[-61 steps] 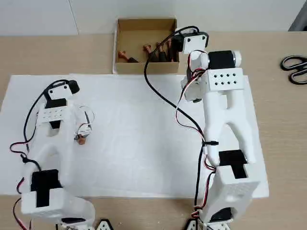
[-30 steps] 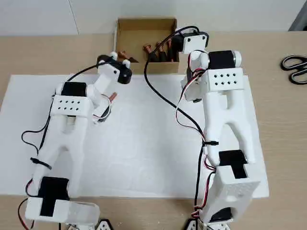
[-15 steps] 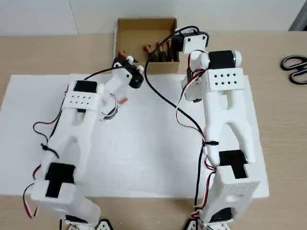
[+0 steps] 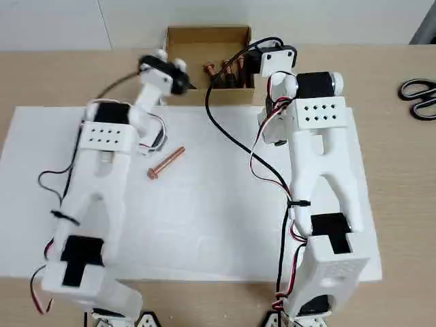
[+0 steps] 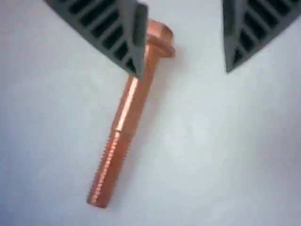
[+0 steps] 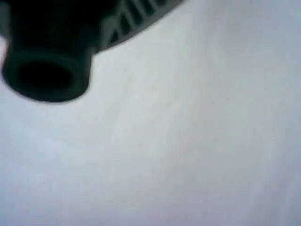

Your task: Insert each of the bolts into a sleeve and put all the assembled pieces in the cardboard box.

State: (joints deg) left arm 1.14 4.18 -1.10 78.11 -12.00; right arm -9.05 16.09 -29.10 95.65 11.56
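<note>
**Loose bolt on the sheet, sleeve in the right gripper**

A copper bolt [image 4: 166, 163] lies flat on the white sheet [image 4: 218, 225], just beside the left arm [image 4: 102, 177] and a little in front of the cardboard box [image 4: 204, 48]. It sits at a slant, its flanged head towards the arm and its threaded end towards the box.

In the left wrist view, the left gripper [image 5: 183, 68] hangs over the bolt with its two dark fingers spread wide and nothing between them. One fingertip [image 5: 134, 52] overlaps the bolt's head in that view, but whether it touches cannot be told.

The right gripper [image 6: 80, 28] is closed on a black sleeve [image 6: 45, 75], held above the sheet with the open bore facing the camera (only one finger is plain to see, lying against the sleeve).

The right arm [image 4: 320, 157] stretches along the sheet's right side, its wrist by the box's front right corner. The box stands on the wooden table [image 4: 395, 170] at the sheet's far edge, with several assembled pieces [image 4: 228, 73] in its right half. A pair of scissors [image 4: 419, 97] lies on the table, well apart to the right.
</note>
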